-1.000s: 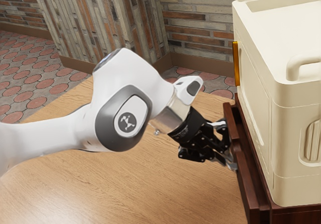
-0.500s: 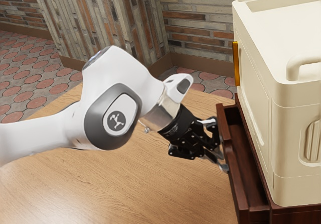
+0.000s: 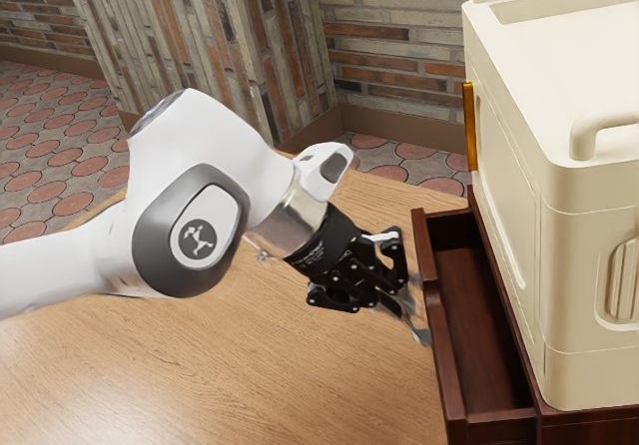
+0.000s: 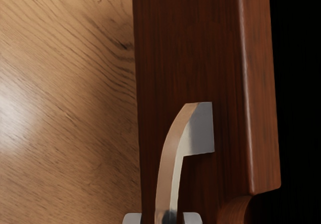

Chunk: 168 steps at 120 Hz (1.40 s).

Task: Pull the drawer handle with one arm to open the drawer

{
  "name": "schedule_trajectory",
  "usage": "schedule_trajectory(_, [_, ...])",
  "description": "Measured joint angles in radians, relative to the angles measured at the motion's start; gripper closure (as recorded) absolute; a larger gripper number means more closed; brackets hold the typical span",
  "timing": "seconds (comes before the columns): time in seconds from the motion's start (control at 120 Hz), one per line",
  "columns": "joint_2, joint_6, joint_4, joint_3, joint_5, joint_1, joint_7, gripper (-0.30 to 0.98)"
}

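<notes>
The gripper (image 3: 418, 312) is at the outer face of the dark wooden drawer (image 3: 441, 364), which stands partly out of its frame in the exterior view. In the wrist view, the curved metal handle (image 4: 169, 151) runs down between the two fingertips of the gripper (image 4: 163, 218), at the lower edge. The drawer follows the hand, with the fingers shut on the handle from its two sides. Part of the handle's length lies beyond the wrist view's lower edge, so the contact itself is hidden.
A large cream box (image 3: 579, 255) with handles on top stands on the dark wooden drawer unit (image 3: 589, 424). The wooden table (image 3: 270, 385) extends below the arm, toward the exterior view's left. Behind are a brick wall and a tiled floor.
My hand has moved toward the exterior view's left, away from the drawer unit. The drawer has come out with it, and more of its inside shows.
</notes>
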Motion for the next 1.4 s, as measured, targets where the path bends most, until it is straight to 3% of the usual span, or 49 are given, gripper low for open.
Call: schedule_trajectory(1.4, [-0.099, -0.02, -0.115, 0.049, 0.011, 0.006, 0.0, 0.68])
